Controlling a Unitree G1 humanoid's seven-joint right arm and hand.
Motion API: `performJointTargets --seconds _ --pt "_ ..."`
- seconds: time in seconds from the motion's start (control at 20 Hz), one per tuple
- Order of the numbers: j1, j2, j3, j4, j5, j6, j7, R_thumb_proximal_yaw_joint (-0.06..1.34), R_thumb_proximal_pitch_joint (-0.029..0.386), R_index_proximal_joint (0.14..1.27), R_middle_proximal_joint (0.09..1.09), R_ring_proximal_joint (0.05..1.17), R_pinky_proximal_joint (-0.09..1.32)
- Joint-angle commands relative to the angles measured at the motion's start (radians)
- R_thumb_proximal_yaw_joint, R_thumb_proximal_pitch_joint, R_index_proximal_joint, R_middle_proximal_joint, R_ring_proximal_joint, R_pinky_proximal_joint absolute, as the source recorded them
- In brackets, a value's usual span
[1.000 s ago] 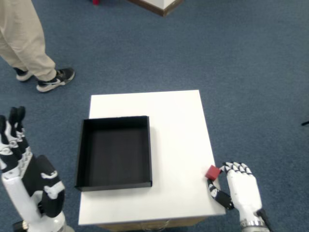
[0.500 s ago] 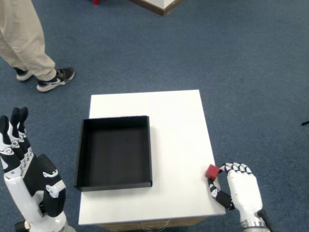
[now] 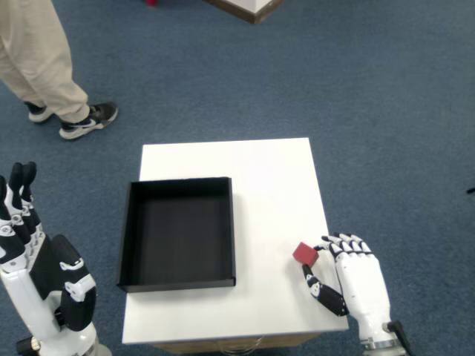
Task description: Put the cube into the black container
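A small red cube (image 3: 305, 254) is over the white table's (image 3: 260, 170) right front part, pinched between the thumb and fingertips of my right hand (image 3: 350, 280). That white and black hand reaches in over the table's right edge, its thumb below the cube and its fingers curled beside it. The black container (image 3: 231, 230), a shallow open square tray, lies on the left half of the table with nothing in it. The cube is a short way to the right of the container's right wall.
My left hand (image 3: 37, 285) is raised with its fingers straight at the lower left, off the table. A person's legs (image 3: 37, 59) and shoe (image 3: 89, 122) stand on the blue carpet at the upper left. A wooden furniture corner (image 3: 249, 7) shows at the top.
My right hand has moved left and slightly forward over the table, carrying the red cube from the right edge toward the container. The left hand has shifted only slightly.
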Motion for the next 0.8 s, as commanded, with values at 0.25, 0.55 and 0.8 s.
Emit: performJointTargets --seconds 0.25,0.55,0.8 --pt "-0.048 -0.025 0.009 -0.003 -0.017 -0.073 -0.139 1.19 0.187 1.08 0.45 0.37 0.34" --pt "-0.097 -0.027 0.035 -0.035 -0.069 -0.119 -0.281 1.19 0.189 1.08 0.45 0.38 0.34" --pt "-0.149 -0.047 0.015 -0.129 -0.114 -0.139 -0.302 1.18 0.189 1.08 0.45 0.38 0.34"
